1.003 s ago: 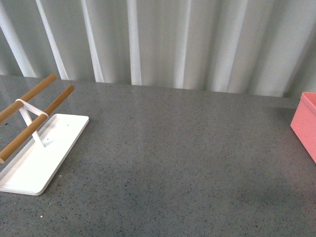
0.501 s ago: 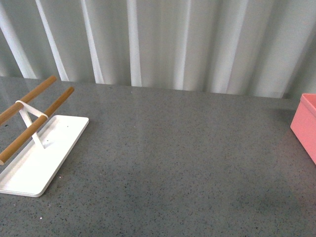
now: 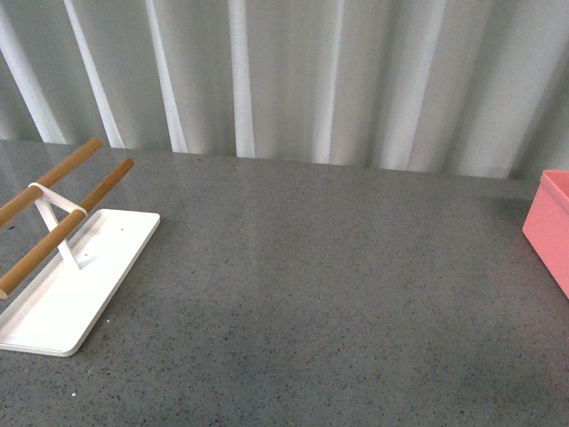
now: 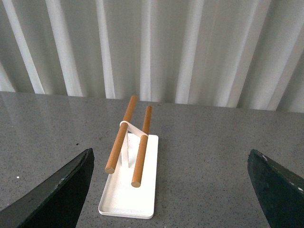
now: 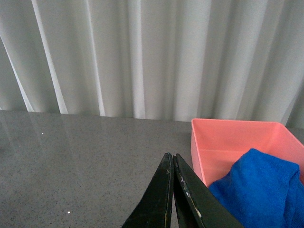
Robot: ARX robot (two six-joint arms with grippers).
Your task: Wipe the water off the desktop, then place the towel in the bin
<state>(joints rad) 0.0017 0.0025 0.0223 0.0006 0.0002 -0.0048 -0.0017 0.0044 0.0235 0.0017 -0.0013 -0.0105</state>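
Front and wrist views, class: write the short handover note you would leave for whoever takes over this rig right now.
Left hand: open, empty, facing the white tray with its two wooden rods.
Right hand: shut, empty.
Towel: lying in the pink bin, at the desktop's right edge.
Done: towel binned; no water visible on the desktop in the front view.
Left: apparently nothing, just confirm the surface is dry.

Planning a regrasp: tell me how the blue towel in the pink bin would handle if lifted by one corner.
The towel would probably droop; it already lies bunched in soft folds inside the bin. Its fluffy pile suggests it is light and should grip well rather than slip. Nothing about it looks fragile or likely to roll.
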